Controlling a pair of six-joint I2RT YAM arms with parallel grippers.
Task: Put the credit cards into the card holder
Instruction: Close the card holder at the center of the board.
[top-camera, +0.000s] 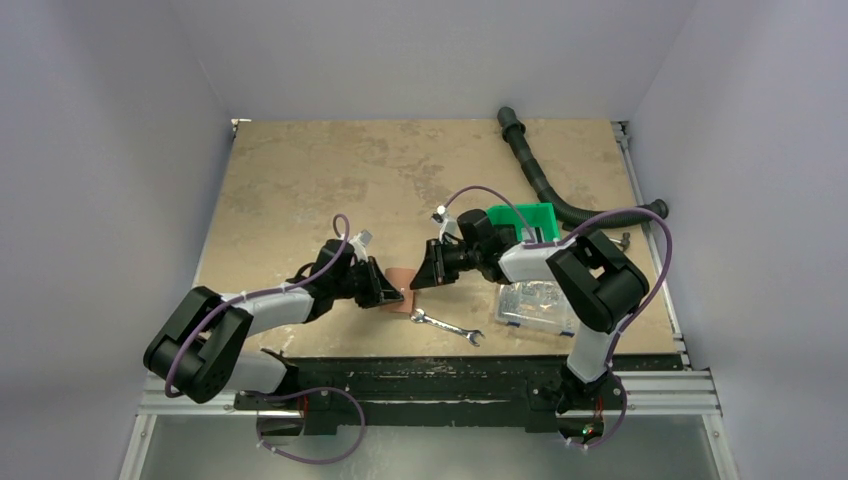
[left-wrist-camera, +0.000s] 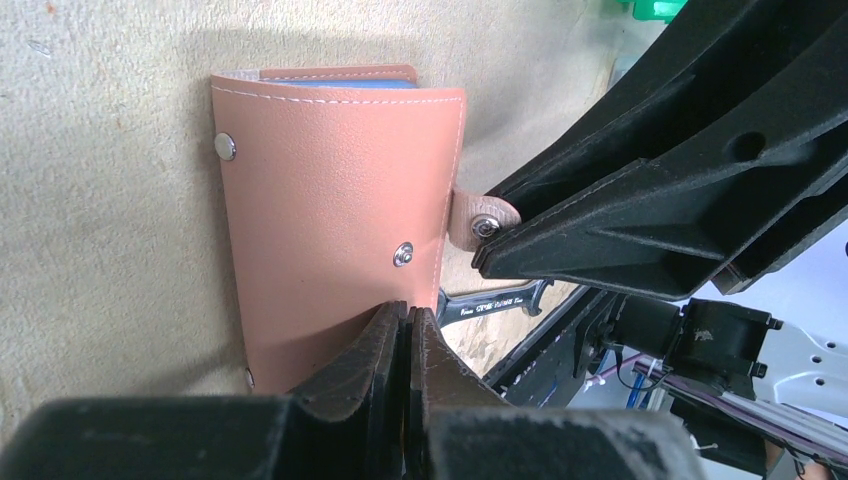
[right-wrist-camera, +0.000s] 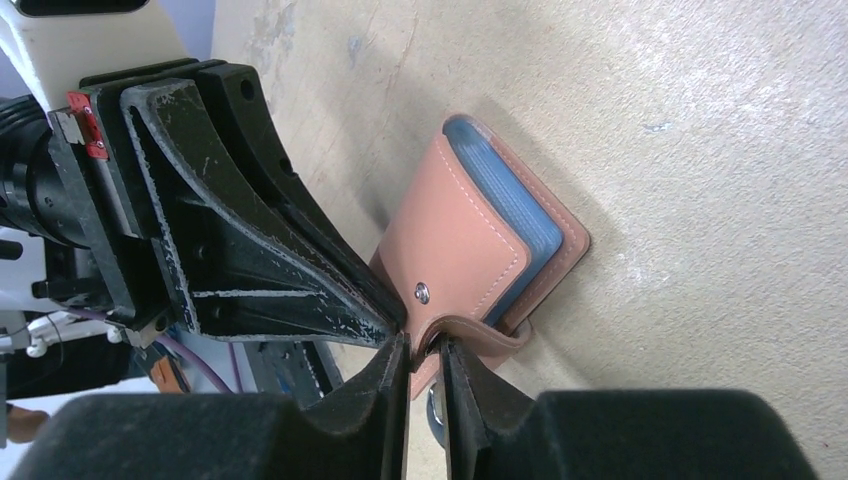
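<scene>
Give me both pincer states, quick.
Left pincer: closed, tips at the card holder edge.
Right pincer: slightly parted around its strap tab; grip cannot be told.

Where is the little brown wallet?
Top view, near the front middle: the wallet lies between the left pincer and right pincer, just beyond the wrench.

Seen from above, the wallet (top-camera: 399, 291) is only a small patch between the left gripper (top-camera: 390, 296) and the right gripper (top-camera: 420, 282), the cards (right-wrist-camera: 505, 200) show merely as a blue edge inside its fold, and the wrench (left-wrist-camera: 488, 303) lies in plain view just in front of the wallet.
</scene>
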